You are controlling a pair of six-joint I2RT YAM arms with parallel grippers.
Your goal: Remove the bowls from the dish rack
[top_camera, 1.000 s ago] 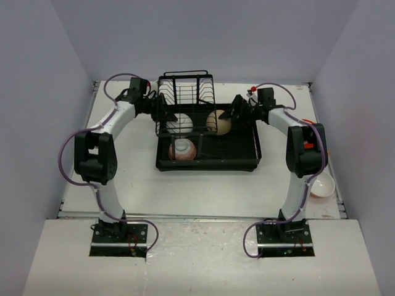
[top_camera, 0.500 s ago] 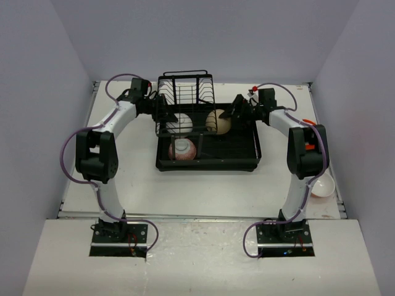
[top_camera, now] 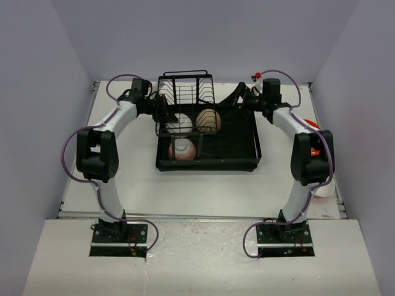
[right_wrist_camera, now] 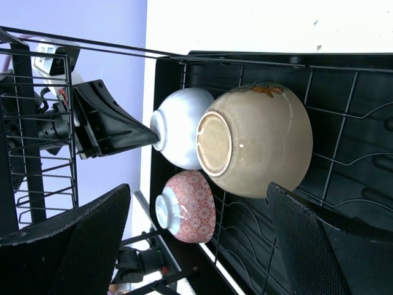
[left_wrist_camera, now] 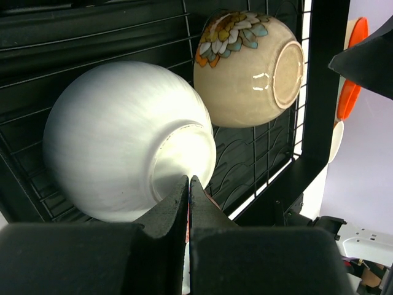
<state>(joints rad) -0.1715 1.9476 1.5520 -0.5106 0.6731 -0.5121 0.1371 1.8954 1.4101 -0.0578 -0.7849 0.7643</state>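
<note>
I have the left gripper (left_wrist_camera: 188, 187) pinched fully closed on nothing. Its tip is at the foot of the white bowl (left_wrist_camera: 123, 141), touching or nearly so. That bowl lies on its side at the far left of the dish rack (top_camera: 242, 155), under the upright wire section (top_camera: 184, 92). My right gripper (right_wrist_camera: 198, 190) is spread wide and empty over the rack's far edge, facing the floral beige bowl (right_wrist_camera: 258, 138) just beside the white one. A pink patterned bowl (right_wrist_camera: 187, 209) sits near the rack's near left corner. An orange bowl (left_wrist_camera: 354, 67) lies by the table's (top_camera: 203, 185) right edge, partly hidden by my right arm.
</note>
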